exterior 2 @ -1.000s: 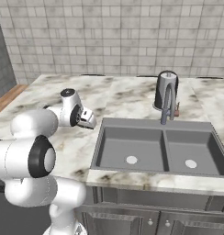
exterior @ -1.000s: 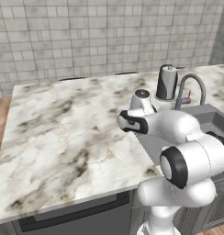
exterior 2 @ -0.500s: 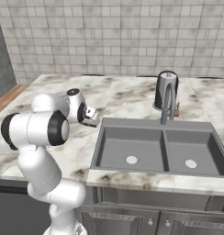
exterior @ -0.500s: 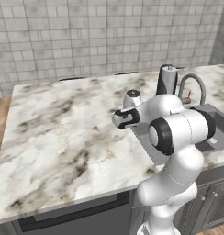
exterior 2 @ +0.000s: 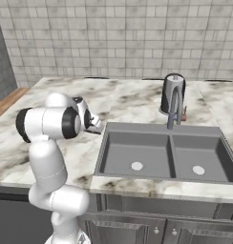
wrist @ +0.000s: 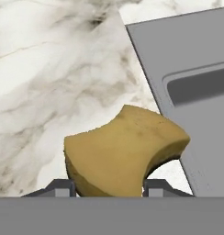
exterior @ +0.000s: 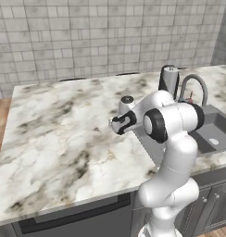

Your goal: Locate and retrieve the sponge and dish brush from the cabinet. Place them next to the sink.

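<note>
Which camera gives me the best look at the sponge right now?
The hand view: the sponge sits large and close between the end effector fingertips, above the marble beside the sink rim. In both base views the arm and hand hide it, so I can't make it out there.

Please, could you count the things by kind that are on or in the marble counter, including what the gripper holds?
Yellow-brown sponge, clamped in the gripper: 1
Paper towel roll on a dark holder: 1
Grey steel double-basin sink: 1
Curved grey tap: 1
Total: 4

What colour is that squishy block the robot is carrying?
The sponge is yellow-brown, like mustard. It shows best in the hand view, over the marble by the sink.
</note>
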Motion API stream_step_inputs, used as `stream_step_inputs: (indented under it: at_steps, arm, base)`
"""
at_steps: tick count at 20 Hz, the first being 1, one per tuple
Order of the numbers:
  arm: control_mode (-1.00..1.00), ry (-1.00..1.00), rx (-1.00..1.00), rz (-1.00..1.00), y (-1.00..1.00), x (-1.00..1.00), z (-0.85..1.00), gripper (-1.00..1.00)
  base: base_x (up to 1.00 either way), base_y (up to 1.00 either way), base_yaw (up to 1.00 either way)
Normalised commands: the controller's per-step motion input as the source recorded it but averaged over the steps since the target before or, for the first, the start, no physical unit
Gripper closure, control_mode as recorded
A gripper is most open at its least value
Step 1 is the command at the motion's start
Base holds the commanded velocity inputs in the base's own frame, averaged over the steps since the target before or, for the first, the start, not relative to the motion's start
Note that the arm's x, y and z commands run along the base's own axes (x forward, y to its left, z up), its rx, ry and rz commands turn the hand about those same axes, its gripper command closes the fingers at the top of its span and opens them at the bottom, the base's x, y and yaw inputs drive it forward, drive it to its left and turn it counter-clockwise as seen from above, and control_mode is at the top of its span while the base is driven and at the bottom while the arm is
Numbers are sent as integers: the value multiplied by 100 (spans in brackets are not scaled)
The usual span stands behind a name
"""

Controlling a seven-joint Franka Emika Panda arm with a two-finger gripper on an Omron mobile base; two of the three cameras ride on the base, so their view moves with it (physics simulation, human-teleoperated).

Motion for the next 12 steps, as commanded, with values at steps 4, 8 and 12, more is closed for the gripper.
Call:
stream_step_inputs:
  at_steps: [4,8,12]
  arm:
    - [-100,0,7,-3,10,2,-41,100]
    - [-100,-2,7,-4,3,4,-38,100]
    - [-100,-1,7,-3,4,7,-41,-100]
  base:
    - [0,0,0]
    - [0,0,0]
    - [0,0,0]
